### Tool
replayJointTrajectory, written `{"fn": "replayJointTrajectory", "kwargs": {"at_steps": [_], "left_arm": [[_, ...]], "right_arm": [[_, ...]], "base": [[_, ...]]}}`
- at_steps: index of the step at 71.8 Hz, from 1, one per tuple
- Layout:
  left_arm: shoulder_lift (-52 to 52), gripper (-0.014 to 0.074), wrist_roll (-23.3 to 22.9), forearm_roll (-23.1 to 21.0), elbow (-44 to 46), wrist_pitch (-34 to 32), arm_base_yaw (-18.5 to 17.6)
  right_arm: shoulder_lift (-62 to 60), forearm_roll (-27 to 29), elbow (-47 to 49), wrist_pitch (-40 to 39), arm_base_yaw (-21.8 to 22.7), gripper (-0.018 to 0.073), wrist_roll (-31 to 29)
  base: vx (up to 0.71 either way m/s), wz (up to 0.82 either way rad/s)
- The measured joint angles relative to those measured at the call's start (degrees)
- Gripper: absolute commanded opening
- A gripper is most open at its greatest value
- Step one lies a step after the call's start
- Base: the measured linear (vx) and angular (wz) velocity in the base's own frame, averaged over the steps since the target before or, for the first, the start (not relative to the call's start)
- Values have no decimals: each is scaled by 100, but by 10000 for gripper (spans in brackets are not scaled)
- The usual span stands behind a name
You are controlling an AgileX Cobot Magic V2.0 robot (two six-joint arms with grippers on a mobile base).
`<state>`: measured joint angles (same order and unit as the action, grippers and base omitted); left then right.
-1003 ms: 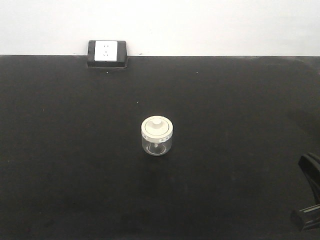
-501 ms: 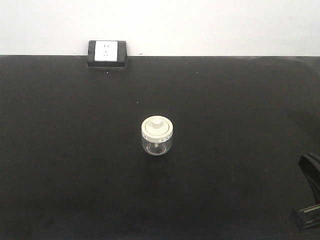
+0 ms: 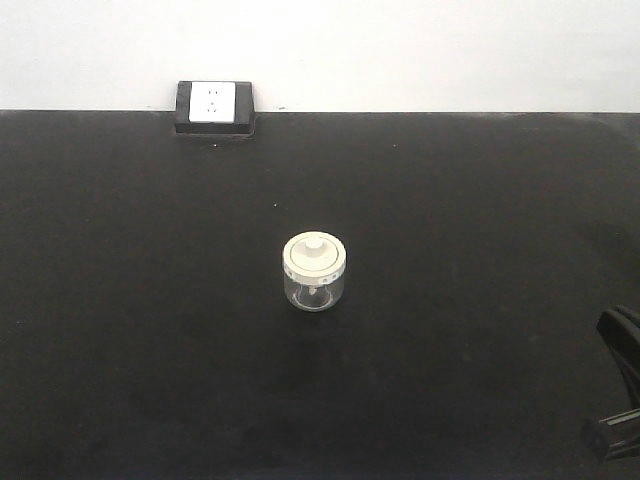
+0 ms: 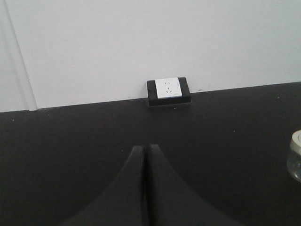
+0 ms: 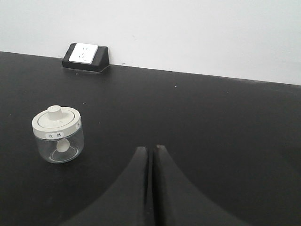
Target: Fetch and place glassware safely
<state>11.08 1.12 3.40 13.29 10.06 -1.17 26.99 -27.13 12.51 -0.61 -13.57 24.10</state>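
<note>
Front view: jar (image 3: 315, 272) unmoved, right arm (image 3: 620, 400) also unmoved.

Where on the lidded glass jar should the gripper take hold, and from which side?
Grip the clear body of the glass jar below the lid, coming in level from the right gripper side. The jar stands upright and alone on the black table, so its sides are free. The lid may only rest on top, so its small knob looks a riskier hold. The right gripper is shut; open it first.

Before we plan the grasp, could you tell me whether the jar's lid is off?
No, the cream-white lid sits closed on the glass jar.
</note>
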Motion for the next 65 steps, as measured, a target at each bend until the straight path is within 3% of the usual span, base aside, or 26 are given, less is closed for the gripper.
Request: {"fn": "replayJointTrajectory", "kwargs": {"at_steps": [21, 65], "left_arm": [[-1141, -7, 0, -176, -1438, -25, 0], [-1177, -7, 0, -199, -1477, -7, 0]], "right_arm": [[0, 0, 0, 2, 0, -4, 0], [0, 0, 0, 61, 0, -4, 0]], "base": [[0, 0], [0, 0]]}}
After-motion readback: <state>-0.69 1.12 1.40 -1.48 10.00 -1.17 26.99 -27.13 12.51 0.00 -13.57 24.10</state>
